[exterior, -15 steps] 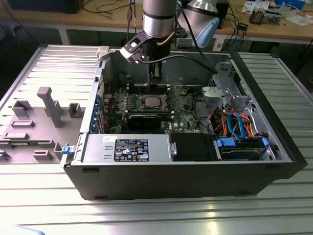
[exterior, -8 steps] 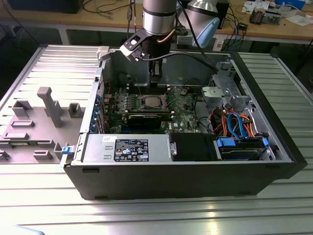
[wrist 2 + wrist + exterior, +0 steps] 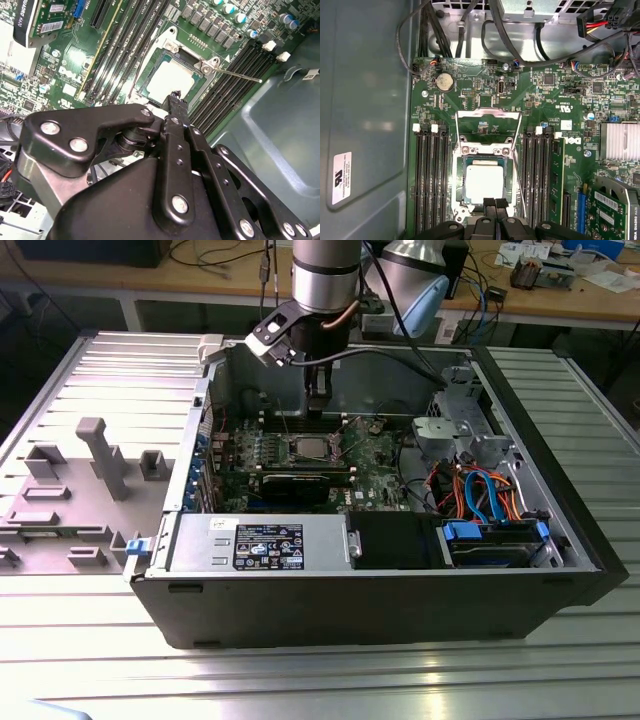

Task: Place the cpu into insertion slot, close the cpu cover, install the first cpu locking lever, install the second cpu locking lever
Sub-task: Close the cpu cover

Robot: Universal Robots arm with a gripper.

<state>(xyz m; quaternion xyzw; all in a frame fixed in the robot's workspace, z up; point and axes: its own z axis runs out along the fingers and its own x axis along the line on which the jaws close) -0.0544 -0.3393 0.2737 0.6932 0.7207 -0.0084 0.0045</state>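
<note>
Silver-grey metal drew my eye first. In the exterior view the cpu (image 3: 308,448) lay flat amid the green board (image 3: 375,455) inside an opened computer case (image 3: 350,610), which sat on the ribbed aluminium bench (image 3: 300,685). The claw (image 3: 318,408) hung over the board, close to the chip.

In the second wrist view the claw (image 3: 175,96) had its two fingers pressed together, gripping nothing. Its tip hovered at the edge of the cpu (image 3: 169,80); whether it touched, I couldn't say.

In the first wrist view the cpu (image 3: 485,182) sat square in the insertion slot (image 3: 485,150), with long memory slots (image 3: 432,185) on both sides. A thin silver frame, which I took for the cpu cover (image 3: 488,114), stood up from one end of the slot (green board showed through its window), so it seemed not yet folded down. The claw (image 3: 495,202) was narrow there too, fingertips side by side at the slot's other end.

The chip looked light, stiff and slick on top, and probably delicate underneath. I judged it best held by two opposite edges, never by its faces. The cover looked like thin, springy sheet metal swinging on a hinge, better pushed at its free bar than pinched.
</note>
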